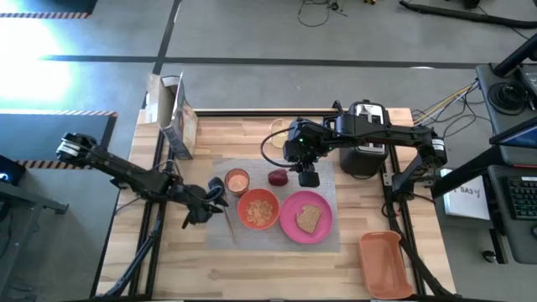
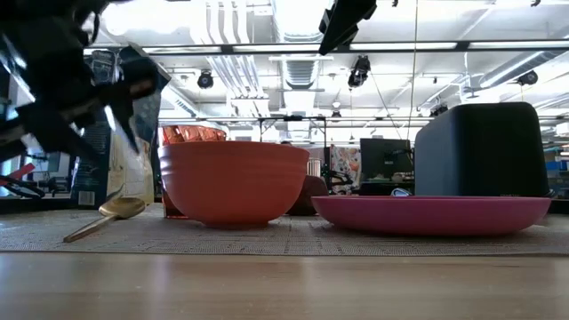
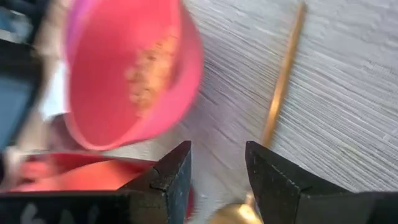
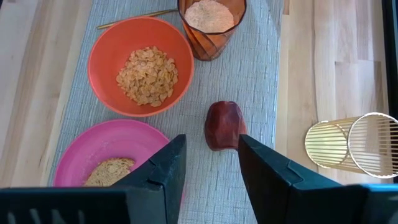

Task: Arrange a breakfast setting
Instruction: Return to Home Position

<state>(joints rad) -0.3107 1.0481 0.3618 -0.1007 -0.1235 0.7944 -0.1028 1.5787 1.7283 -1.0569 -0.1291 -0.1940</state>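
A grey woven placemat (image 1: 323, 186) lies mid-table. On it stand an orange cup (image 1: 237, 181), an orange bowl (image 1: 258, 209) of cereal and a pink plate (image 1: 306, 217) with a toast slice (image 1: 308, 219). A red apple (image 4: 222, 124) rests on the mat too. The gold spoon (image 3: 283, 74) lies flat along the mat's left edge. My left gripper (image 3: 217, 152) hovers open just above the spoon's bowl end, left of the orange bowl (image 3: 130, 68). My right gripper (image 4: 211, 138) hangs open high over the apple, holding nothing.
A black-and-silver toaster (image 1: 367, 138) stands at the far right, under the right arm. An orange tray (image 1: 386, 262) lies at the near right corner, and a cereal box (image 1: 172, 117) stands at the far left. A gold wire holder (image 4: 351, 146) sits beyond the mat.
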